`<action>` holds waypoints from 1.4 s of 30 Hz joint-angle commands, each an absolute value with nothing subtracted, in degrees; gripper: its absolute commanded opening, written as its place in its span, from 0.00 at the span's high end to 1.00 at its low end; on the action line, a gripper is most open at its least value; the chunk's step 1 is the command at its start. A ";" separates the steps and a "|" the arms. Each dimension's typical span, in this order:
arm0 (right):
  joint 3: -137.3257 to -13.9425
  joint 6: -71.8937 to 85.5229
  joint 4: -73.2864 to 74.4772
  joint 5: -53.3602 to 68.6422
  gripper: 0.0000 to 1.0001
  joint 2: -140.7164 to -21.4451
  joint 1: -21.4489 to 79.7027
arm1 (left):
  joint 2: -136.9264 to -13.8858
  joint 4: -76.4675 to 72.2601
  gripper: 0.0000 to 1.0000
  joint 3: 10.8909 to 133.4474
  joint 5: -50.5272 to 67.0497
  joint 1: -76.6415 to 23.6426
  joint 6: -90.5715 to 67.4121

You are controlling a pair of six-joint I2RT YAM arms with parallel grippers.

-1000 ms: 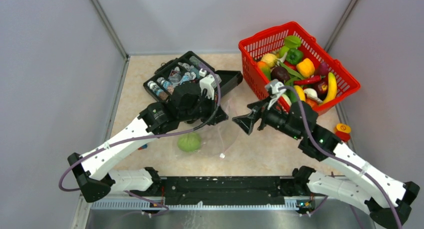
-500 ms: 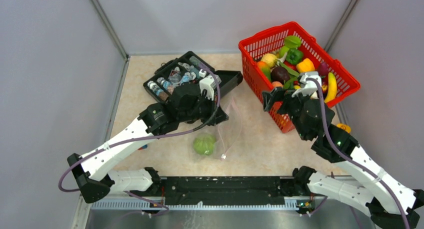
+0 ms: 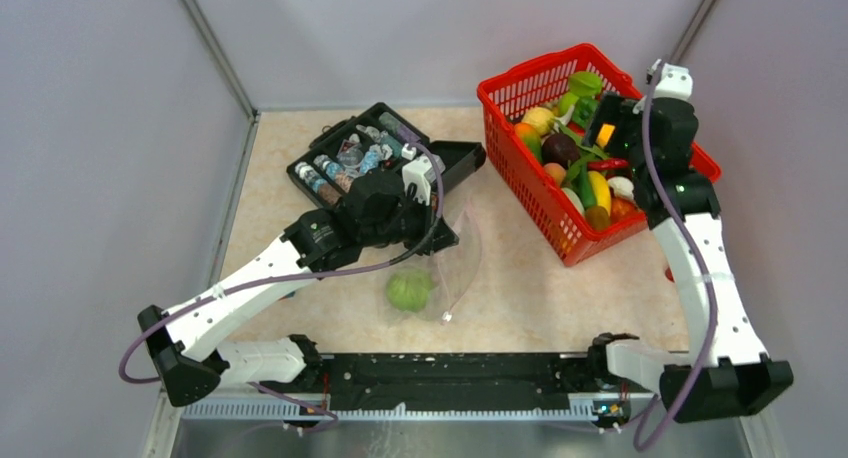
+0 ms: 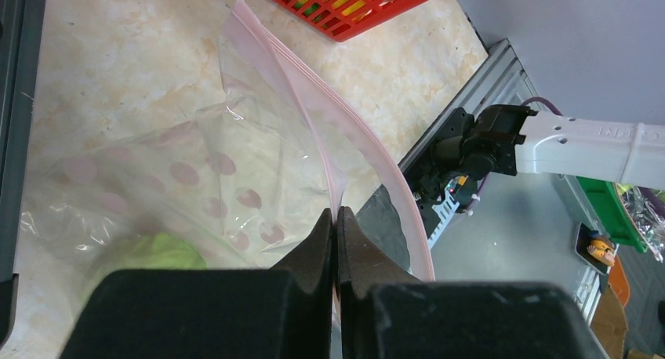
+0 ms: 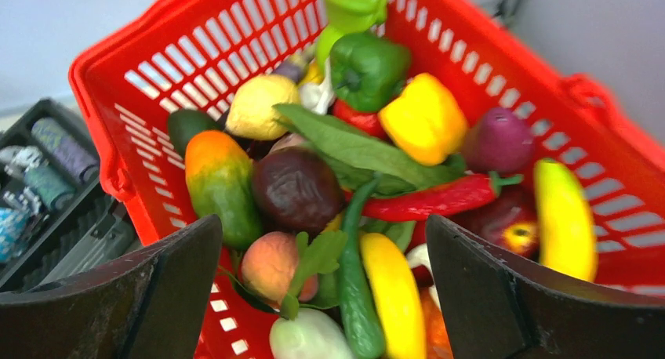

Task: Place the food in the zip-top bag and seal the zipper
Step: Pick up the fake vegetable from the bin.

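Observation:
The clear zip-top bag (image 3: 455, 263) lies on the table's middle with a green cabbage (image 3: 408, 290) inside. My left gripper (image 3: 443, 236) is shut on its pinkish zipper strip (image 4: 314, 116) and holds the mouth edge up. In the left wrist view the gripper (image 4: 337, 214) pinches the strip, with the bag (image 4: 196, 163) and the green cabbage (image 4: 153, 253) beneath. My right gripper (image 3: 612, 133) is open and empty above the red basket. In the right wrist view the gripper (image 5: 321, 222) hovers over the food: a dark purple fruit (image 5: 296, 188), a yellow pepper (image 5: 423, 116), a green pepper (image 5: 367, 65).
The red mesh basket (image 3: 520, 78) stands at the back right, piled with toy food. An open black case (image 3: 365, 153) with small bottles sits at the back, just behind my left arm. Grey walls close in on both sides.
My right arm has swung from the bag's mouth to the right and back, over the basket. The green cabbage slid right inside the bag. My left gripper kept its hold.

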State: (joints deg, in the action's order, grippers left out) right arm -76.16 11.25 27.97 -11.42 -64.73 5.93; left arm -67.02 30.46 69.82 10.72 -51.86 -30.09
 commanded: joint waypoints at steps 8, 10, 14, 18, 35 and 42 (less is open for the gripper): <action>-80.11 13.15 22.06 8.64 0.03 -81.91 2.54 | -66.44 29.22 1.00 69.30 9.87 -52.02 -28.88; -79.86 12.63 20.85 8.92 0.02 -83.92 2.47 | -66.45 29.64 1.00 69.54 9.42 -52.04 -28.74; -80.43 12.39 19.50 9.04 0.11 -89.21 1.86 | -66.49 29.34 1.00 69.71 8.97 -51.99 -28.65; -80.49 13.16 19.62 9.76 0.31 -92.40 1.85 | -67.24 29.65 1.00 70.15 9.29 -52.02 -28.65; -61.34 18.34 0.36 2.31 0.80 -72.95 1.64 | -67.88 29.76 1.00 70.66 9.82 -52.03 -29.52; -58.89 23.20 -1.60 4.74 0.80 -69.96 0.33 | -67.71 29.80 1.00 70.64 10.03 -52.03 -29.45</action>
State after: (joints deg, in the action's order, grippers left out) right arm -60.20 19.25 2.46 3.95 -72.75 1.58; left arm -67.99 30.85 69.73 9.65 -51.86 -29.82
